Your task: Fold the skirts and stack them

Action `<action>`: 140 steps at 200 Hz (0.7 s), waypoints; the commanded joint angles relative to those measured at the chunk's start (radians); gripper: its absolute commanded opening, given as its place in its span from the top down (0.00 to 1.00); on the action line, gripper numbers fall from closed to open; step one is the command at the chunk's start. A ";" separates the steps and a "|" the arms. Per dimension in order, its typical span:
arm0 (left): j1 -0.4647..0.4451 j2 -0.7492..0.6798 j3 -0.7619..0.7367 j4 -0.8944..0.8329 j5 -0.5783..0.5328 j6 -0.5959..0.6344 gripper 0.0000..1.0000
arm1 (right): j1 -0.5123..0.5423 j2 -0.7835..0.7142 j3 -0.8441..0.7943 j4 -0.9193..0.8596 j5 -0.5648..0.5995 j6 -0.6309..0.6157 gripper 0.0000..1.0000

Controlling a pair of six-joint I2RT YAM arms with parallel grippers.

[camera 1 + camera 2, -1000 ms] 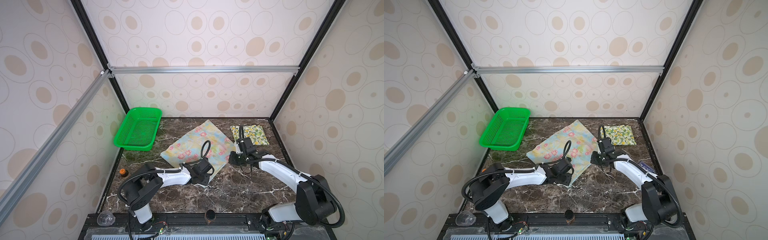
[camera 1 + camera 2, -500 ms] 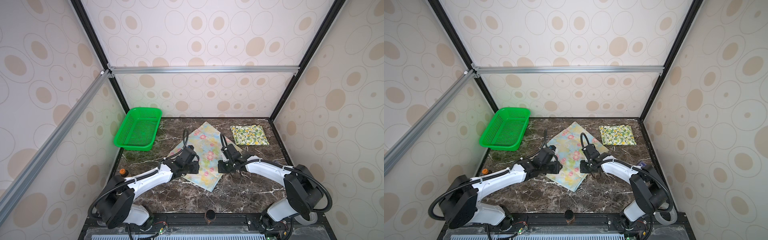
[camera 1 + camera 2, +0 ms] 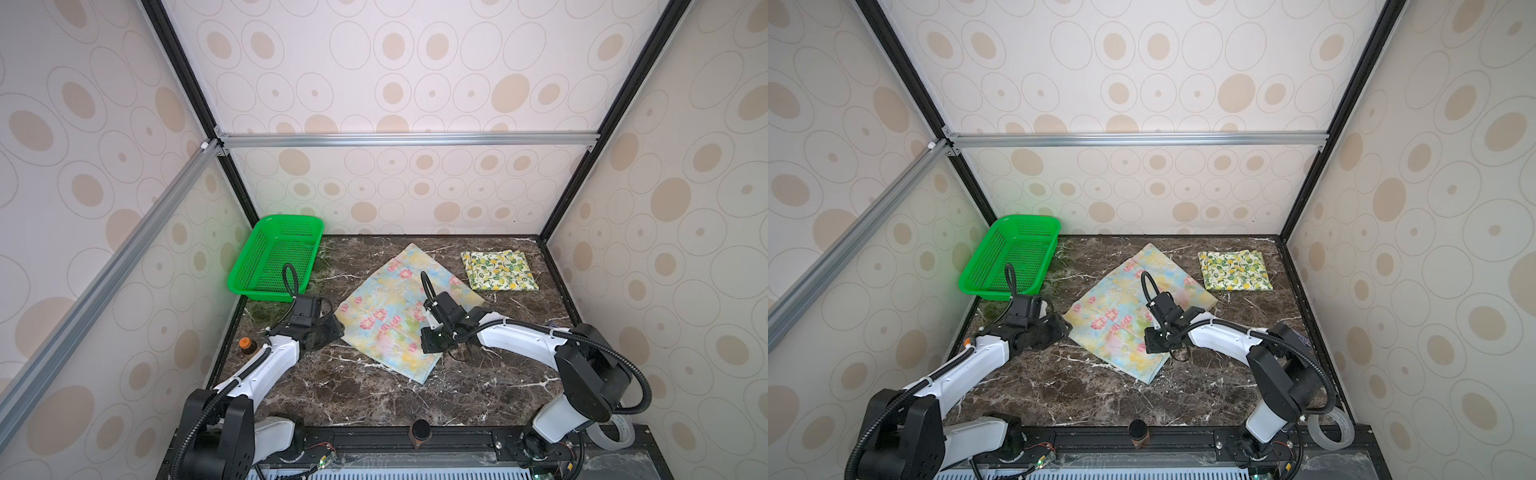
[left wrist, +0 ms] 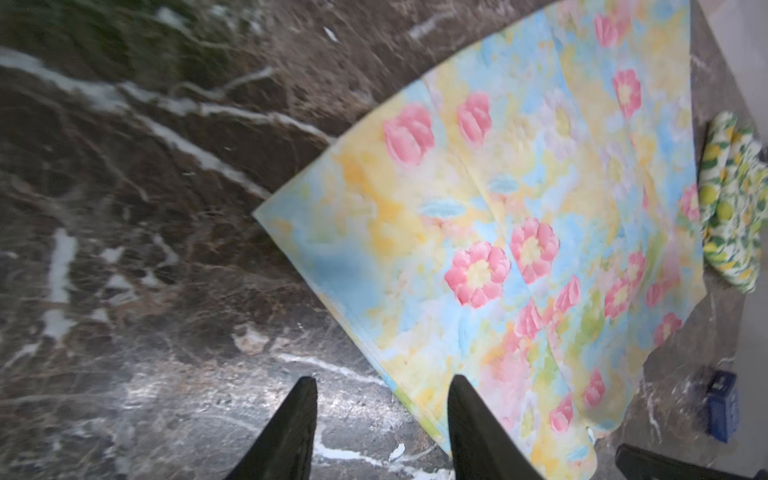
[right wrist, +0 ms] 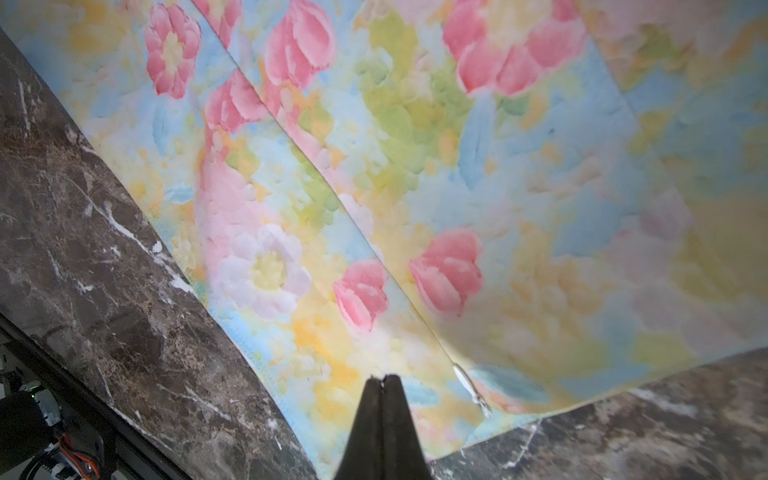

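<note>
Bimanual cell, both top views. The left arm extends low from its front base, its left gripper point(image 4: 380, 380) over the marble tabletop point(image 3: 374, 399) at the left corner of the floral skirt point(image 3: 395, 307), jaws apart and empty. The right arm bends at the elbow and reaches inward; the right gripper point(image 5: 384, 378) hangs over the skirt's near right edge, fingertips pressed together, with no cloth visible between them. The folded lemon skirt point(image 3: 498, 270) lies at the far right; the green mesh basket point(image 3: 278, 257) is far left
</note>
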 commanded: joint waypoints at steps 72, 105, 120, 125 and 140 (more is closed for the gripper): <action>0.213 -0.022 -0.133 0.258 0.167 -0.171 0.53 | -0.007 0.110 0.175 -0.089 -0.060 -0.038 1.00; 0.214 -0.019 -0.159 0.359 0.174 -0.213 0.53 | -0.025 0.121 0.193 -0.094 -0.083 -0.030 1.00; 0.214 -0.015 -0.168 0.391 0.184 -0.218 0.53 | -0.030 0.124 0.199 -0.097 -0.085 -0.033 1.00; 0.214 -0.015 -0.170 0.399 0.188 -0.217 0.53 | -0.031 0.124 0.201 -0.099 -0.084 -0.035 1.00; 0.214 -0.012 -0.179 0.415 0.189 -0.217 0.54 | -0.037 0.128 0.203 -0.099 -0.085 -0.035 1.00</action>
